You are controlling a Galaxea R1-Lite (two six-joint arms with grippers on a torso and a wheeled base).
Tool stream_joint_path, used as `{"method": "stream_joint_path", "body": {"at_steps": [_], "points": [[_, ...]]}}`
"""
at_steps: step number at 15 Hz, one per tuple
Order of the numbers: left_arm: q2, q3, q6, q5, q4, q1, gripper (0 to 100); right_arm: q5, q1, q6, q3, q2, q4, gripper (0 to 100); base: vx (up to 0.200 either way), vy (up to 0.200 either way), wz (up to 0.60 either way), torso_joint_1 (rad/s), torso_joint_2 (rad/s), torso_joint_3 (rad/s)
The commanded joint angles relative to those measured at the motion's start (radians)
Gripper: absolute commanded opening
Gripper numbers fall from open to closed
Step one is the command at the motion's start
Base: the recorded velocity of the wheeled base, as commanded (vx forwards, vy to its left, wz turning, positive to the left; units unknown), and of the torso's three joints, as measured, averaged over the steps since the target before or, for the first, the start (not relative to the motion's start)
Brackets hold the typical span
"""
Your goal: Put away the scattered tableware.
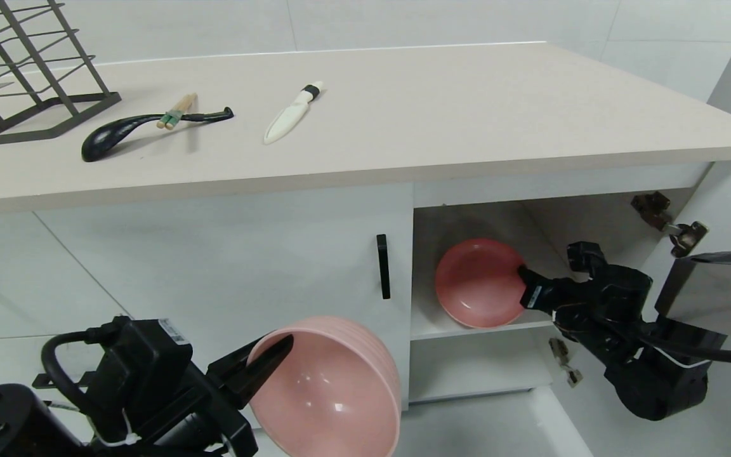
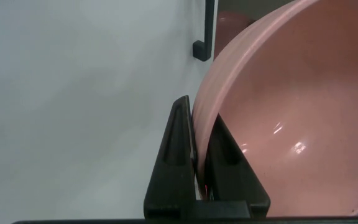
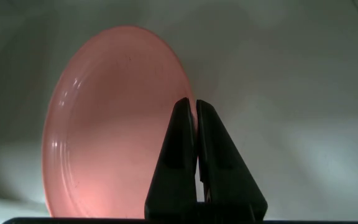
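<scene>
My left gripper (image 1: 271, 363) is shut on the rim of a pink bowl (image 1: 334, 390), held low in front of the closed cabinet door; in the left wrist view the bowl (image 2: 291, 112) has its rim pinched between the fingers (image 2: 182, 155). My right gripper (image 1: 523, 274) is shut on the edge of a pink plate (image 1: 476, 282), which stands tilted on the shelf inside the open cabinet. The right wrist view shows the plate (image 3: 110, 118) clamped at its rim. On the countertop lie a black ladle (image 1: 118, 130), chopsticks (image 1: 177, 111) and a white knife (image 1: 292, 113).
A dark wire dish rack (image 1: 23, 70) stands at the countertop's far left. The cabinet door (image 1: 721, 298) hangs open at the right, hinges (image 1: 667, 219) exposed. A black handle (image 1: 382, 266) marks the closed door beside the opening. A lower shelf space (image 1: 473, 368) lies under the plate.
</scene>
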Motion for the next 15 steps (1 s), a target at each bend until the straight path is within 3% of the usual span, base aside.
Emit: {"method": "stream_joint_path", "body": {"at_steps": [1, 15], "points": [[0.004, 0.000, 0.000, 0.014, -0.001, 0.000, 0, -0.007, -0.007, 0.010, -0.080, 0.073, -0.002, 0, 0.000, 0.000, 0.00, 0.000, 0.00, 0.000], [0.000, 0.000, 0.000, 0.018, -0.001, 0.000, 0, -0.041, -0.042, 0.036, -0.252, 0.196, -0.002, 0, 0.000, 0.000, 0.00, 0.000, 0.00, 0.000]]}}
